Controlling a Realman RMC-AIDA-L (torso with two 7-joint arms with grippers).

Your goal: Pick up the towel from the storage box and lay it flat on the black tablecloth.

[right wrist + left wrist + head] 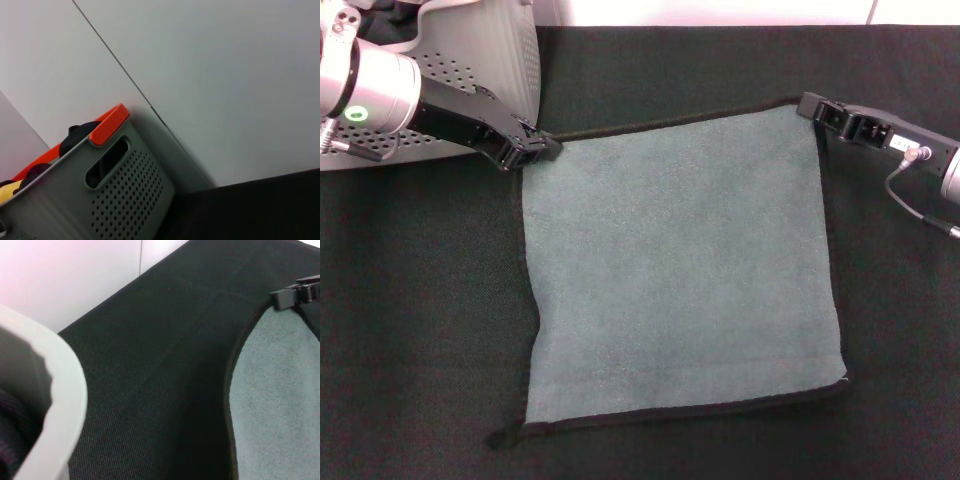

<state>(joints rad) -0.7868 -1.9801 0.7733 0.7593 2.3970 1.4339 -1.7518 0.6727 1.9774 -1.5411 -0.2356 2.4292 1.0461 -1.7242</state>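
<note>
The towel (682, 272) is spread open, grey-green side up, its far edge held above the black tablecloth (410, 330) covering the worktop. The left tool (532, 150) pinches its far left corner; the right tool (820, 110) pinches its far right corner. Beyond stands the storage box (505, 60).

A robot test bench in a lab-like room, by the look of it; a bench draped in a black tablecloth (720, 60) stands against a bare white panelled wall (210, 75); a perforated grey storage box (125, 200) sits at the edge.
</note>
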